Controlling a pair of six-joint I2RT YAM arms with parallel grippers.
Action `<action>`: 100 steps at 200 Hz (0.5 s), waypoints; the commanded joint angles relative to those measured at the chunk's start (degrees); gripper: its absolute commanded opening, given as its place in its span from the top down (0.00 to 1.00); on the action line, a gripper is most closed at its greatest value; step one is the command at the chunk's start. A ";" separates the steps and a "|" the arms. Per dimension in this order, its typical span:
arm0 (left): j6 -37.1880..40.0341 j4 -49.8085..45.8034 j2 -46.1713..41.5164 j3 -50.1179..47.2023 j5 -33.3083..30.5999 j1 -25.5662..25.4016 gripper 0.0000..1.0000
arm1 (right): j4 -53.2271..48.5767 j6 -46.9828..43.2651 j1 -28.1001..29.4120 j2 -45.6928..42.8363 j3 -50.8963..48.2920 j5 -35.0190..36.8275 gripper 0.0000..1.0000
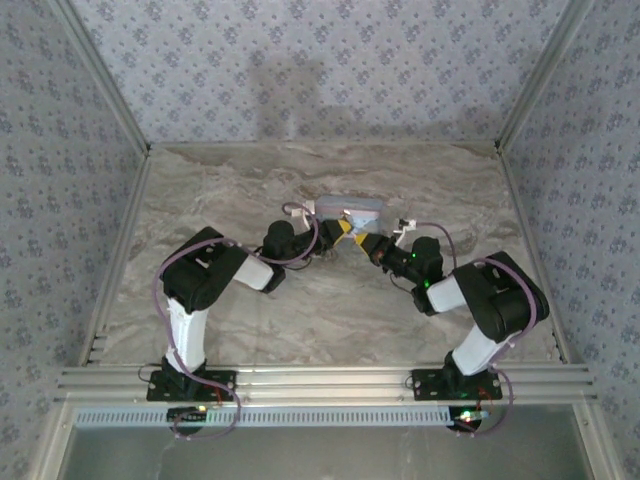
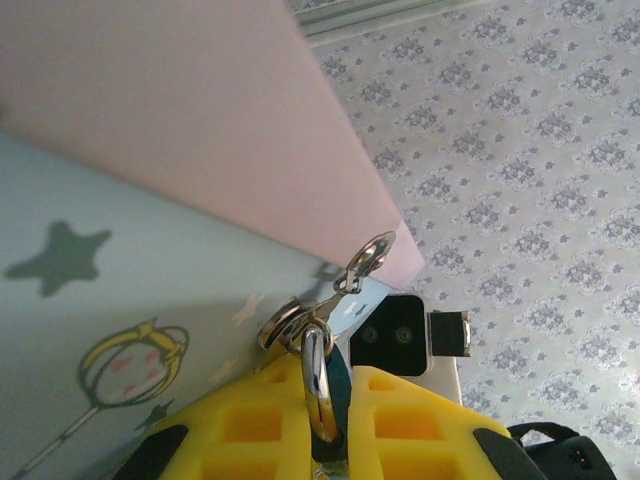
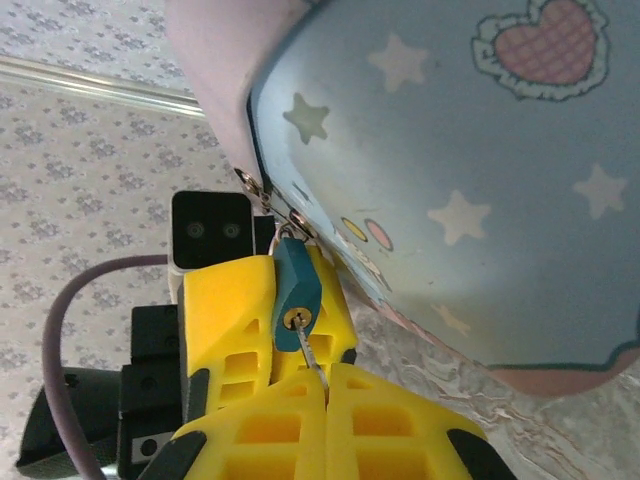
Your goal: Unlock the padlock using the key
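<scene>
A small teal padlock hangs by its silver shackle from the metal hasp rings on the pale blue cartoon-printed tin, which stands at mid-table. My left gripper is shut on the padlock body, a yellow finger on each side of it. My right gripper is shut on the thin silver key, whose tip sits in the brass keyhole. In the top view the two grippers meet at the tin's near side.
The tin's pink lid rises just above the hasp. Patterned walls enclose the marbled table on three sides. The right wrist's camera block sits close behind the lock, and both arms crowd the tin's near side.
</scene>
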 commanded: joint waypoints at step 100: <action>-0.20 6.95 -2.76 -0.17 8.85 -1.38 1.00 | -6.32 -4.72 0.62 -5.65 2.44 -4.12 1.00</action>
